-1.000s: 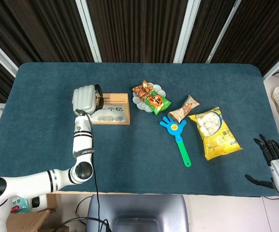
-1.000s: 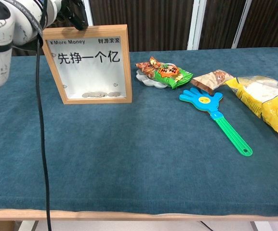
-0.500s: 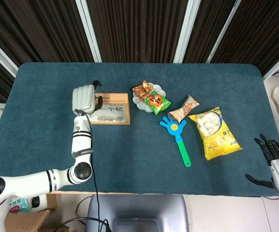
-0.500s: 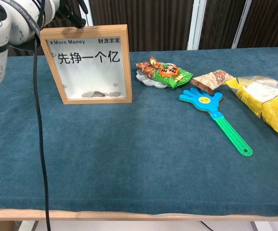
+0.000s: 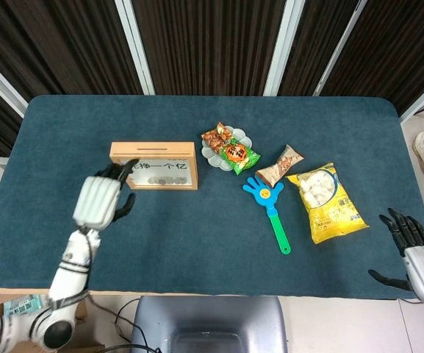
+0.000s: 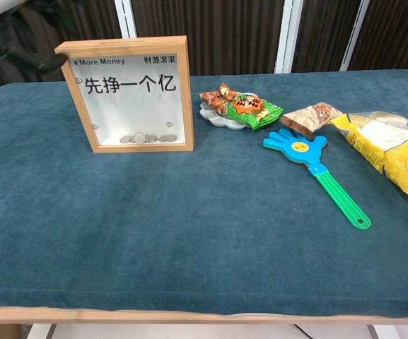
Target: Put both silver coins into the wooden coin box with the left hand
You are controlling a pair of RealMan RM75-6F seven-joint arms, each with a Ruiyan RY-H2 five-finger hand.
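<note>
The wooden coin box (image 5: pixel 153 165) stands upright on the blue table, its glass front facing me in the chest view (image 6: pixel 131 94). Several silver coins (image 6: pixel 141 138) lie in a small heap at the bottom behind the glass. My left hand (image 5: pixel 99 201) hovers in front of and left of the box with fingers spread and nothing in it; in the chest view it is only a dark blur (image 6: pixel 27 42) at the top left. My right hand (image 5: pixel 410 243) rests open off the table's right front corner.
A small plate (image 5: pixel 212 152) with snack packets (image 5: pixel 232 149) stands right of the box. A blue hand-shaped clapper (image 5: pixel 271 209), a brown snack bag (image 5: pixel 280 165) and a yellow bag (image 5: pixel 324 201) lie further right. Dark slatted panels back the table.
My left hand has pulled away from the top of the box, moving to the left toward the table's front, and its fingers have spread. The coin heap has shifted slightly.
</note>
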